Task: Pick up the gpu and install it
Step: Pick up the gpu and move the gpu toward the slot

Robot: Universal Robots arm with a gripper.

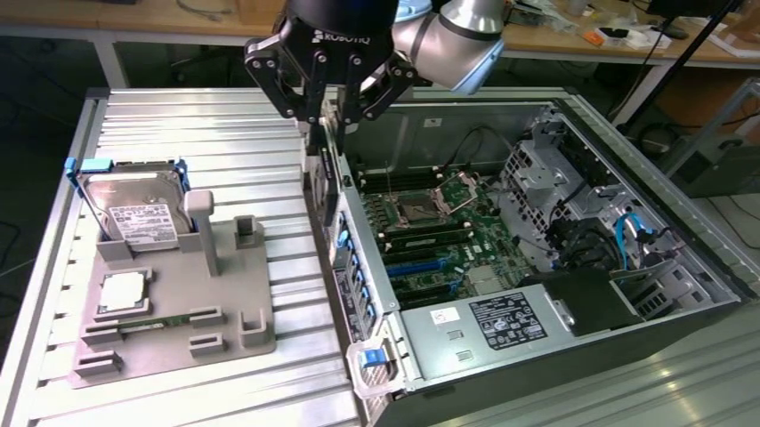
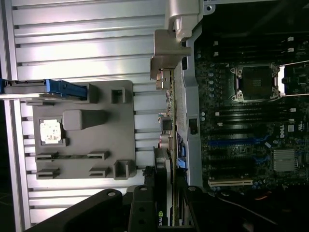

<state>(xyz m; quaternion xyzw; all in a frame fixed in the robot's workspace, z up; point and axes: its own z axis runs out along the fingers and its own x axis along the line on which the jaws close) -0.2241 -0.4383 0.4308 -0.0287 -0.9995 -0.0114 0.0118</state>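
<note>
My gripper [image 1: 323,117] is shut on the gpu [image 1: 319,178], which hangs edge-on below the fingers. The card is in the air over the rear wall of the open computer case [image 1: 665,267], between the grey fixture and the motherboard [image 1: 440,231]. In the wrist view the gpu [image 2: 164,169] runs away from the gripper [image 2: 166,212], its dark cooler side between the black fingers [image 2: 145,208] and its silver end bracket [image 2: 166,53] at the far end. The card stands above the case edge, apart from the blue and black expansion slots [image 2: 236,164].
A grey fixture [image 1: 226,307] lies on the ribbed metal table at the exterior view's left, holding a silver hard drive [image 1: 137,209], a processor chip [image 1: 123,292] and a green memory stick [image 1: 155,322]. Cables, drive cages and a power supply [image 1: 511,320] crowd the case.
</note>
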